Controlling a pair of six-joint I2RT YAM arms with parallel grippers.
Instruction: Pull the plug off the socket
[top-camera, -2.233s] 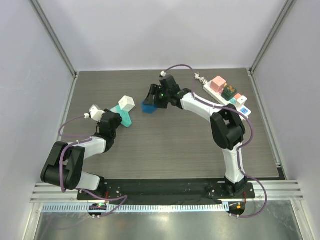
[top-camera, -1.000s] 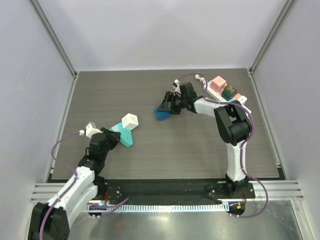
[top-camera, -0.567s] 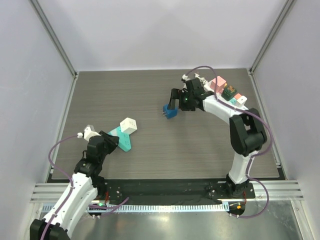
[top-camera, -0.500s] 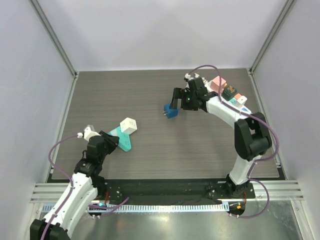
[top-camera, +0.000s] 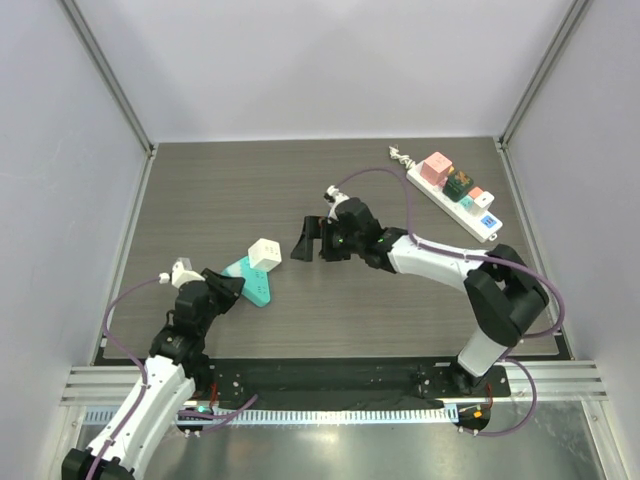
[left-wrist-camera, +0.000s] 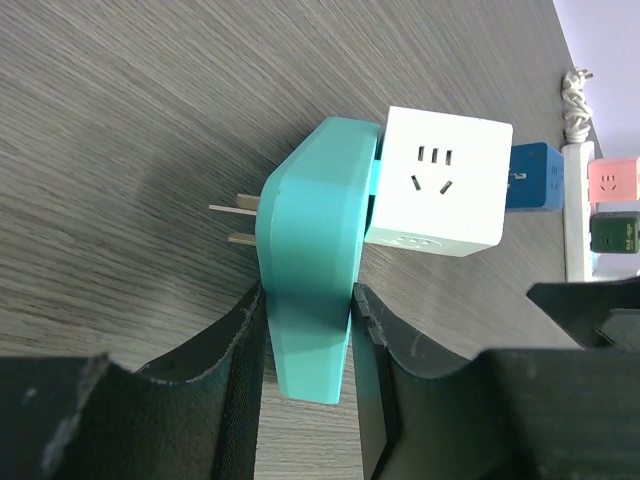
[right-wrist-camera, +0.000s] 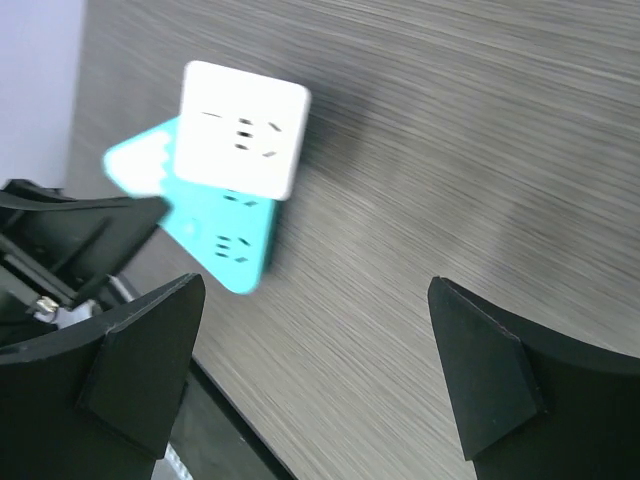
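Operator: Grip at the near side looks sound. The left gripper (left-wrist-camera: 307, 295) is clamped across the narrow end of the teal socket (left-wrist-camera: 310, 240), one finger on each flat side, and the socket lies on the table (top-camera: 200, 190) left of the middle.

Observer: And the plug?

Operator: The white cube plug (left-wrist-camera: 440, 185) sits seated in the teal socket, just beyond the left fingers. The right gripper (right-wrist-camera: 315, 300) hangs a little farther out, over the middle of the table, jaws spread wide with nothing between them.

Observer: How would you do the pull?

Operator: I'd bring the right jaws down over two opposite faces of the cube, well clear of the teal body, and close firmly. Then I'd draw straight along the line of the prongs while the left holds the socket down. A twist or an angled tug could jam the prongs or drag the socket out of the left fingers.

Observer: Anything past that?

Operator: A blue plug (left-wrist-camera: 530, 178) lies behind the cube, and a power strip (top-camera: 472, 210) sits at the far right.

Observer: Any writing?

Operator: No brand or lettering can be read. The cube shows only slot holes, and the small blue patch on the strip is too small to make out.
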